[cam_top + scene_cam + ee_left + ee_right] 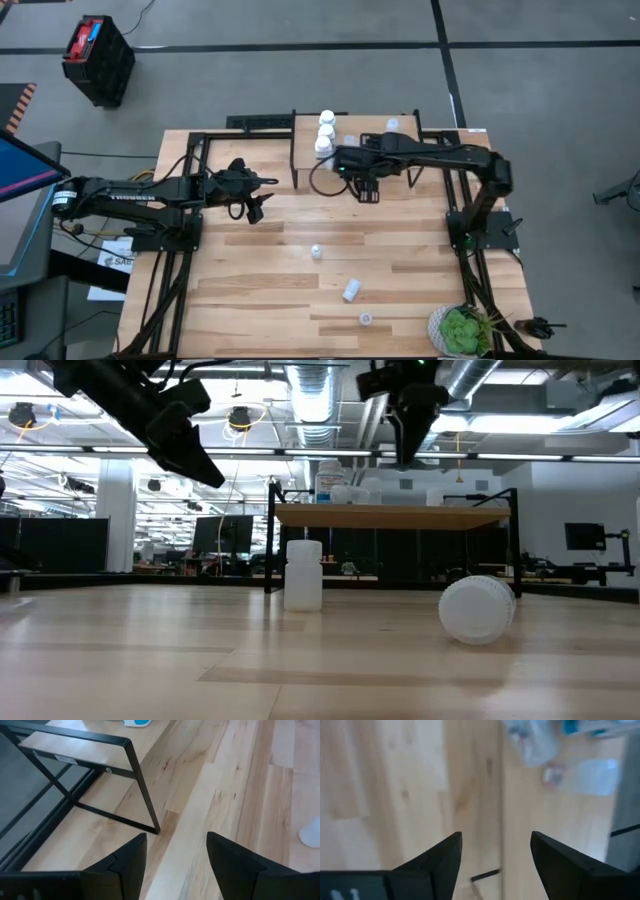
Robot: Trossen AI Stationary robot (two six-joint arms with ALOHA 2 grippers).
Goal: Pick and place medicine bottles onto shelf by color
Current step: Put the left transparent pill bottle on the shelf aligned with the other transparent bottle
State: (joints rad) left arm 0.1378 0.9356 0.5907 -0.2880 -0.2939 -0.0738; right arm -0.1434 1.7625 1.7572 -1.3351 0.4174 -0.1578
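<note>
Nearest the low camera, a white bottle [477, 609] lies on its side on the slatted table [270, 300], and just behind it to the left another white bottle [304, 574] stands upright. From above, three bottles sit loose on the near half of the table: a small one [366, 319] closest to the front edge, the tipped one [351, 291] beyond it, and the small upright one [316, 251] farther in. A green plant [462, 330] sits at the front right corner. Mid-table, the left gripper [256, 206] hangs above bare wood, jaws parted wide, holding nothing. Farther back, the right gripper [368, 192] hovers just in front of the shelf [400, 135], jaws spread wide and empty too. On the shelf, three white bottles [325, 133] line its left edge, with pale blue bottles [391, 124] farther right.
</note>
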